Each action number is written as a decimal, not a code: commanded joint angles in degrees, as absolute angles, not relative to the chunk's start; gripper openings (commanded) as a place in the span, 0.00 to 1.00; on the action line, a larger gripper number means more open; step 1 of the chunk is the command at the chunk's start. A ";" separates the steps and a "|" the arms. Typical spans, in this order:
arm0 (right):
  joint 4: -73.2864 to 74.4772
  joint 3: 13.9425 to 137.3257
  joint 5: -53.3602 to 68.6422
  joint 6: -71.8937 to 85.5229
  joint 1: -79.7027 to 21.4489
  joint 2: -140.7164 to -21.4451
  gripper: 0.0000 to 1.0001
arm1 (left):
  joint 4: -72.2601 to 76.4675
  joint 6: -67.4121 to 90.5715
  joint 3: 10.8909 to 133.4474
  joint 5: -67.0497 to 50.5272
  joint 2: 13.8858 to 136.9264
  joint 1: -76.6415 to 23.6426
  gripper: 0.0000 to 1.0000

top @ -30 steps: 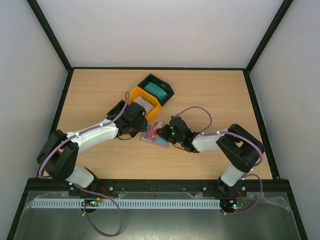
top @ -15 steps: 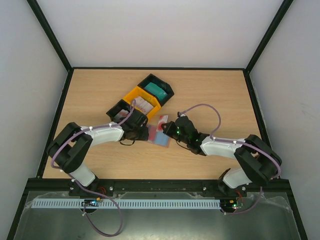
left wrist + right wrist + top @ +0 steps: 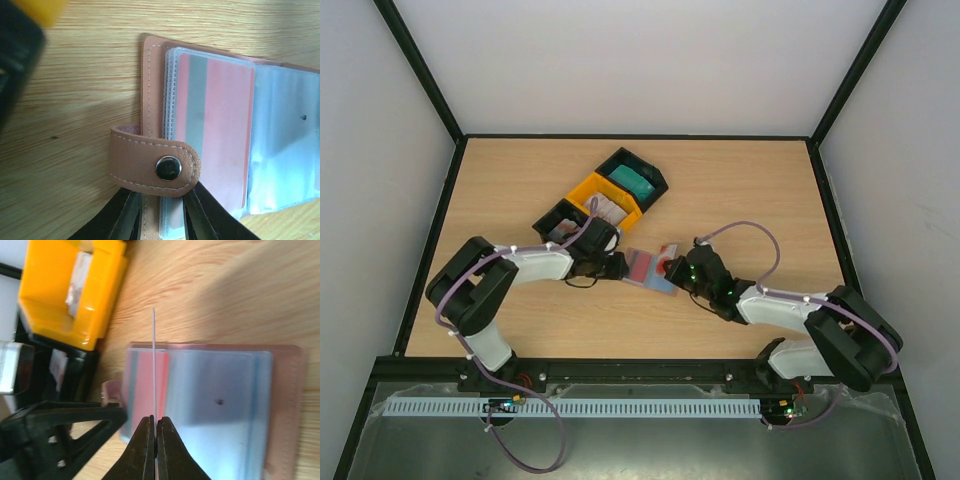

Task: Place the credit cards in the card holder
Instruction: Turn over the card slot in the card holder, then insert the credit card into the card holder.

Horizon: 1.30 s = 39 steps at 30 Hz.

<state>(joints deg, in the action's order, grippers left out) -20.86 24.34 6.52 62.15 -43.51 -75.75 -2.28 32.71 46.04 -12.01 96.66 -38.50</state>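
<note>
Wood-grain desk (image 3: pixel 740 200), with a row of small trays toward the back: a black tray (image 3: pixel 620 158) with teal credit cards (image 3: pixel 636 183), a yellow tray (image 3: pixel 588 186) with pale ones, and a second black tray (image 3: pixel 548 215). In front of them the card holder (image 3: pixel 645 268) lies open and flat on the desk, between the two arms, with its clear pockets facing up. The left end effector (image 3: pixel 612 265) has its fingers closed in on the holder's edge, one on either side of the leather and the sleeves, just under the snap tab (image 3: pixel 150 165). The right end effector (image 3: pixel 154 425) is pinched tight on a thin card (image 3: pixel 153 365), held on edge above the open pockets. A red-striped card (image 3: pixel 215 125) already sits in the top sleeve.
</note>
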 commanded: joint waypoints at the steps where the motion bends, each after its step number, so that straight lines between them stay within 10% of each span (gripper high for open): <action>1: -23.23 19.89 10.27 62.67 -39.86 -73.58 0.02 | -2.81 32.36 46.58 -17.02 100.02 -39.51 0.25; 39: -44.26 16.01 18.61 68.65 -38.41 -90.07 0.02 | -4.45 32.95 46.89 -15.58 101.25 -40.34 0.27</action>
<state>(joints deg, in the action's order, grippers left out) -46.46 14.76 19.81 70.57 -38.57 -89.12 0.54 33.17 47.42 -16.23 99.11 -39.83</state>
